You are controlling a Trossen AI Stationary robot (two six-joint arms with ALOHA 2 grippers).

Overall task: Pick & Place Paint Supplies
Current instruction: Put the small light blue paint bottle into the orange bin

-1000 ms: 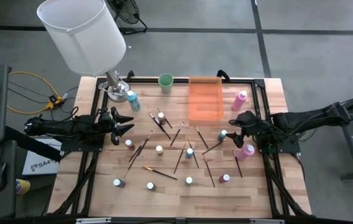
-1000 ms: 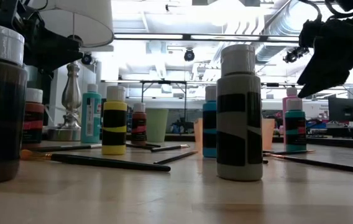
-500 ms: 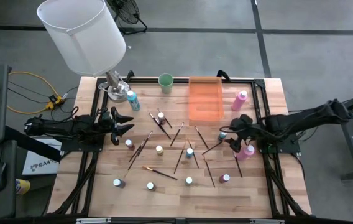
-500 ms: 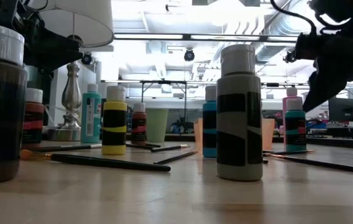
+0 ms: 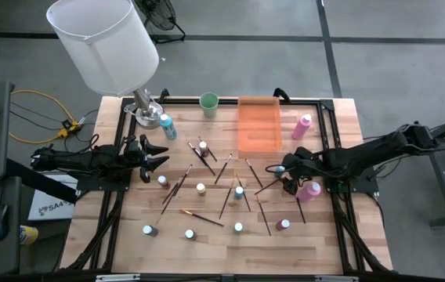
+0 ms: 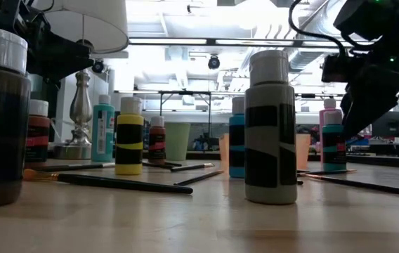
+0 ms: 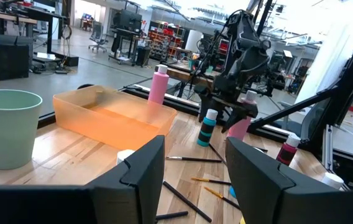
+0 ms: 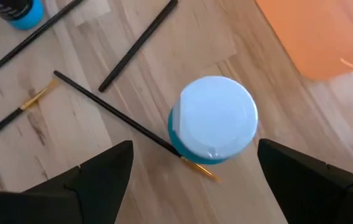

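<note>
**Wood, plastic and a little metal**

The table (image 5: 128, 251) is pale wood in jointed strips – smooth, with a soft sheen and visible grain. The tray (image 5: 258, 125) is translucent orange plastic, glossy at the rim. The teal bottle (image 8: 210, 124) looks like plastic, its pale cap smooth and matt; the pink bottle (image 5: 302, 125) has the same finish. The brushes (image 5: 226, 199) have thin, dark, smooth handles – one has a brass-coloured ferrule (image 8: 36, 96). The cup (image 7: 5, 127) is matt pale-green plastic. The lampshade (image 5: 105, 43) is white and matt, on a shiny silver metal base (image 6: 80, 105). Both grippers (image 7: 192, 168) (image 8: 192, 180) are matt black
</note>
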